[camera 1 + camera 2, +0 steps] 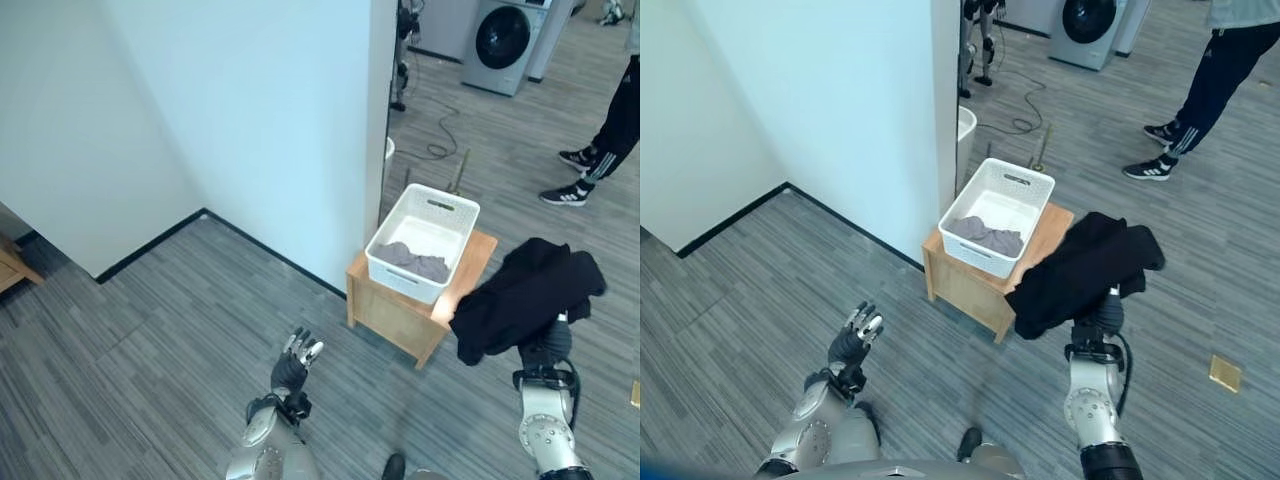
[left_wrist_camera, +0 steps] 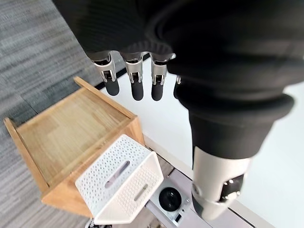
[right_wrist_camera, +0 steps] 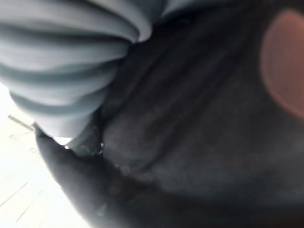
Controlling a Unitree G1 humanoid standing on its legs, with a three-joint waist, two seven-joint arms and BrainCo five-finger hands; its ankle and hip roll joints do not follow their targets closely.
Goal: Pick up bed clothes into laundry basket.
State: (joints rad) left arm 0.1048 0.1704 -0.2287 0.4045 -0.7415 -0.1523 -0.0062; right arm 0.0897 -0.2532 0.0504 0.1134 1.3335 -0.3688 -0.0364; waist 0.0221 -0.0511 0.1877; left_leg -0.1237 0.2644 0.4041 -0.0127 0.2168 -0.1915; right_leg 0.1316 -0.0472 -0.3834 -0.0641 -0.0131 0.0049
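Nearest, at about seven o'clock in the eye views, the left hand point(image 1: 296, 362) hangs over the grey plank floor point(image 1: 150, 340) with its fingers straight and spread, holding nothing; its own wrist view shows the dark-tipped fingers point(image 2: 135, 78) in a loose row. At about four o'clock the right hand point(image 1: 1102, 318) is raised under a black garment point(image 1: 1085, 268), which drapes over it and hangs down on both sides; the fingers are buried in the cloth, so whether they grip it cannot be made out, and the right wrist view gives little beyond dark folds point(image 3: 190, 133) pressed close to the lens. Just beyond, toward the centre, a low wooden side table point(image 1: 385, 305) stands on the floor against the end of a white wall point(image 1: 250, 120), and the black garment's edge overlaps its near right corner. On the table sits a white perforated laundry basket point(image 1: 445, 215) with a crumpled grey cloth point(image 1: 412, 260) in its near end. Farther off, at one o'clock, a washing machine point(image 1: 508, 40) stands cut off by the frame, and at two o'clock a person's dark trouser legs and sneakers point(image 1: 572, 175) show, the rest out of frame.
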